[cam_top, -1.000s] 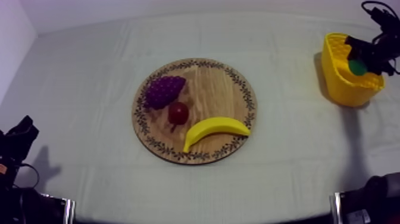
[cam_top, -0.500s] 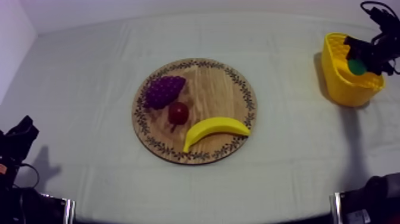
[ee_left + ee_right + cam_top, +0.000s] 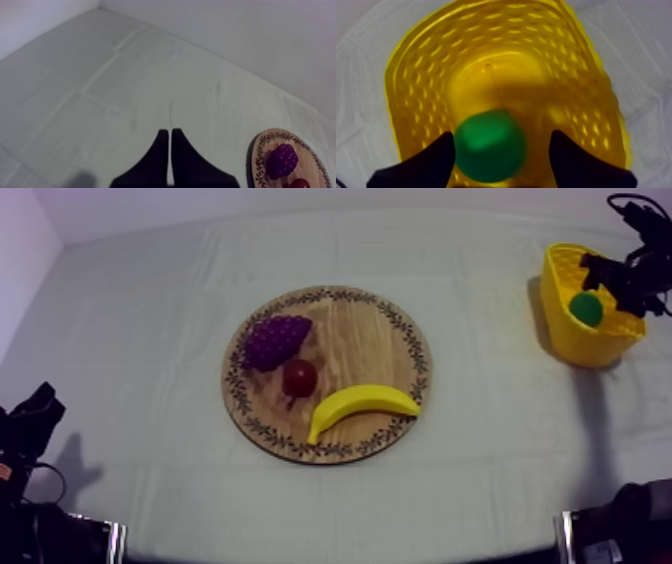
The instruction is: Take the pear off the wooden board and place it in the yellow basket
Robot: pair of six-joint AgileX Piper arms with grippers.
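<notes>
The green pear (image 3: 586, 309) lies inside the yellow basket (image 3: 565, 318) at the table's far right. My right gripper (image 3: 608, 280) hovers over the basket's mouth. In the right wrist view its black fingers (image 3: 431, 160) stand wide apart on either side of the pear (image 3: 490, 145), with a gap to it, so it is open; the pear rests against the basket's woven floor (image 3: 501, 50). My left gripper (image 3: 38, 403) sits low at the left edge, and its fingers lie together as a narrow wedge (image 3: 167, 132), shut on nothing.
The round wooden board (image 3: 350, 338) in the table's middle carries purple grapes (image 3: 275, 340), a small red fruit (image 3: 299, 376) and a banana (image 3: 360, 408). From the left wrist, the board's rim (image 3: 260, 150) and the grapes (image 3: 282, 160) show far off across bare cloth.
The pear has dropped from between the right gripper's fingers down into the basket, a little lower and to the left. The left arm has not moved.
</notes>
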